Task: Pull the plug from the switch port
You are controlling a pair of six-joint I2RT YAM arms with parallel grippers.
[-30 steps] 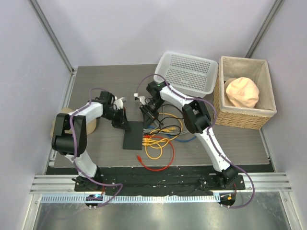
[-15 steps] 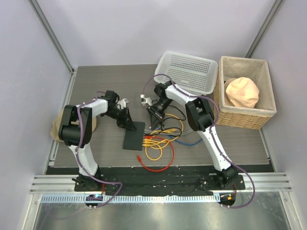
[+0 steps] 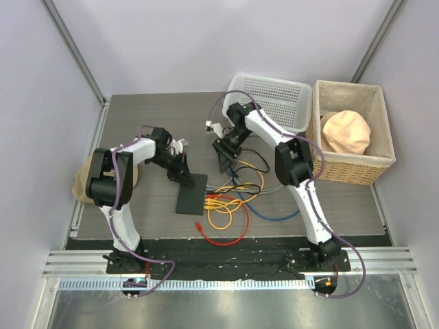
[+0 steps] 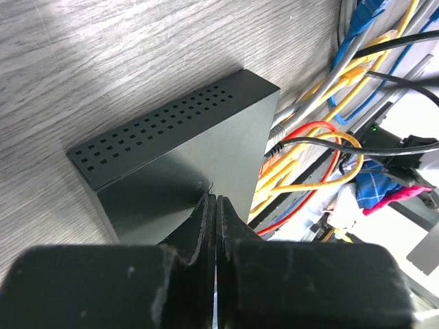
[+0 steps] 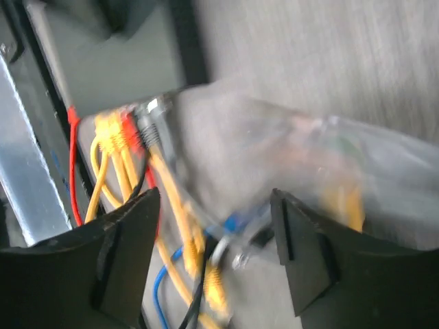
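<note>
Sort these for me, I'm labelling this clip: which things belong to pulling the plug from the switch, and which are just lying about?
Job in hand:
switch
cables at its edge
left gripper, shut, at the switch
right gripper, open

Lying about:
white basket
wicker basket
peach bundle inside it

Switch [image 4: 199, 140]: flat matte-black box lying on the table, with a perforated vent strip along its upper-left side.
Left gripper [image 4: 215, 200]: jaws pressed together with no gap, tips resting on the switch's top face.
Cables [image 4: 312, 161]: yellow, red, grey, blue and black leads bunched at the switch's right edge.
Grey plug [image 4: 276, 134]: seated in that edge.
Table [image 4: 103, 62]: grey wood-grain surface.
</note>
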